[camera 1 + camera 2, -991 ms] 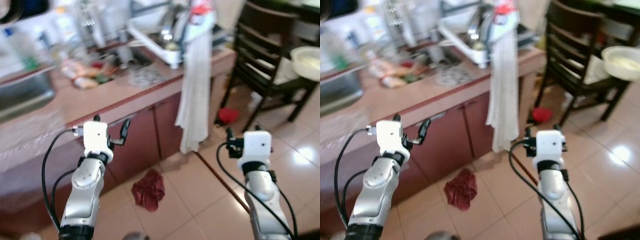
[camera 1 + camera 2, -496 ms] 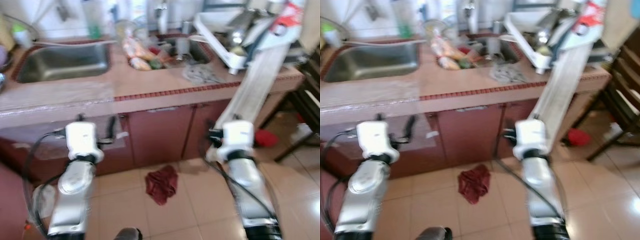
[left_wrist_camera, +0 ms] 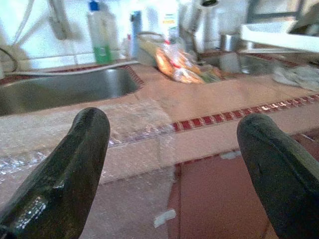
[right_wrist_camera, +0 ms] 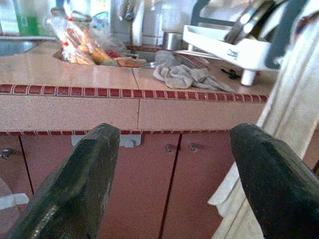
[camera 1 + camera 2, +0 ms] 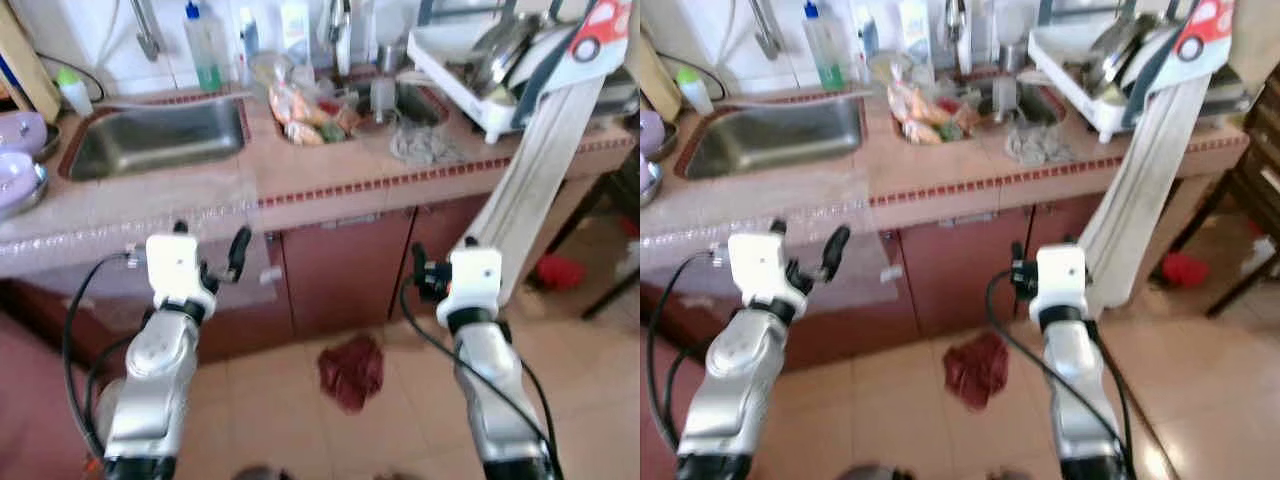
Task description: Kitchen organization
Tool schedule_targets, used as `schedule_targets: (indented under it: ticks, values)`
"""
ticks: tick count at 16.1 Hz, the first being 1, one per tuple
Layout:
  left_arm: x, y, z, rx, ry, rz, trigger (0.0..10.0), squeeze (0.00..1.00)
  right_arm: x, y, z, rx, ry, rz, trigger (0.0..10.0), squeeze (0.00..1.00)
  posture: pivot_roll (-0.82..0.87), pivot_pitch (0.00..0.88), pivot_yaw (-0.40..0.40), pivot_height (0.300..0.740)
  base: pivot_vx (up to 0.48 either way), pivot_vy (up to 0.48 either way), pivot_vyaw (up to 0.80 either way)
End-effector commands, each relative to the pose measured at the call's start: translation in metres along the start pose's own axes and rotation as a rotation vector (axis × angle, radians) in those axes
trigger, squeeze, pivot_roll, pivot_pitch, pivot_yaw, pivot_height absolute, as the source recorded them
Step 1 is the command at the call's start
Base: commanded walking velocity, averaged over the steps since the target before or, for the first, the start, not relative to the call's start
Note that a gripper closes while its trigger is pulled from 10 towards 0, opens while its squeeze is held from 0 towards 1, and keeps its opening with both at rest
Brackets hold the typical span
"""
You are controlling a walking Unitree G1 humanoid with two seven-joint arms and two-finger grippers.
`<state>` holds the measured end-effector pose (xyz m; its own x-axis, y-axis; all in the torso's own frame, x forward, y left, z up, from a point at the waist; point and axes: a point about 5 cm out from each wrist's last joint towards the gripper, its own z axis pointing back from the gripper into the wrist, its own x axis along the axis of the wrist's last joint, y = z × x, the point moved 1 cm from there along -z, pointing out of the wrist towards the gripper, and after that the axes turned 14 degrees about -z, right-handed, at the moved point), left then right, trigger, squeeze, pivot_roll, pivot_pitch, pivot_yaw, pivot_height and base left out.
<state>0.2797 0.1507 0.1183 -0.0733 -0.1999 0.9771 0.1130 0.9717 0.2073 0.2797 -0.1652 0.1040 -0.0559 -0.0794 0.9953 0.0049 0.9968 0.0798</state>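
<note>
Tiled countertop (image 5: 330,170) spans ahead of both grippers, above the reddish cabinet doors (image 5: 340,265). Steel sink (image 5: 155,135) lies beyond the left gripper (image 3: 172,164), whose fingers are spread apart, holding nothing. White dish rack (image 5: 490,75) and long hanging towel (image 5: 540,190) sit beyond and right of the right gripper (image 4: 177,172), likewise spread and empty. Gray rag (image 4: 187,75) rests on the counter ahead of it. Dark red cloth (image 5: 350,368) lies on the floor between the arms.

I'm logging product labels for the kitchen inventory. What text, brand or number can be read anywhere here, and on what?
No text can be read.
White dish rack: a small dark mark on its side, too blurred to read.
Carton behind the sink: print too small to read.
Green-liquid bottle: no legible label.
Hanging towel: a red car picture, no words.
</note>
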Motion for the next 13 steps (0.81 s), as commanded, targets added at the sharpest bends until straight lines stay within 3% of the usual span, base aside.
schedule_targets:
  ticks: [1,2,6,9,13]
  values:
    - [0.001,0.006,0.000,0.010,0.002,-0.018,10.0,0.00,0.007,0.005,0.000,0.019,-0.028,-0.026,10.0,0.00,-0.05,0.000,0.064,0.740,0.000,0.480,0.00]
    - [0.001,0.006,-0.001,0.011,0.003,-0.018,10.0,0.00,0.006,0.005,0.000,0.017,-0.027,0.008,10.0,0.00,-0.05,0.000,0.065,0.740,0.000,0.480,0.00]
    - [0.003,0.006,-0.002,0.010,0.001,-0.015,10.0,0.00,0.005,0.002,0.001,0.012,-0.013,-0.027,10.0,0.00,-0.05,0.000,0.062,0.740,0.000,0.447,0.00]
    - [0.003,0.007,-0.001,0.025,0.002,-0.021,10.0,0.00,0.007,0.006,0.000,0.050,-0.024,-0.020,10.0,0.00,-0.04,0.000,0.051,0.740,0.000,0.000,0.00]
    - [0.003,0.007,0.000,0.031,-0.001,-0.026,10.0,0.00,0.009,0.011,-0.001,0.080,-0.031,-0.021,10.0,0.00,-0.04,0.000,0.042,0.740,0.000,0.000,0.74]
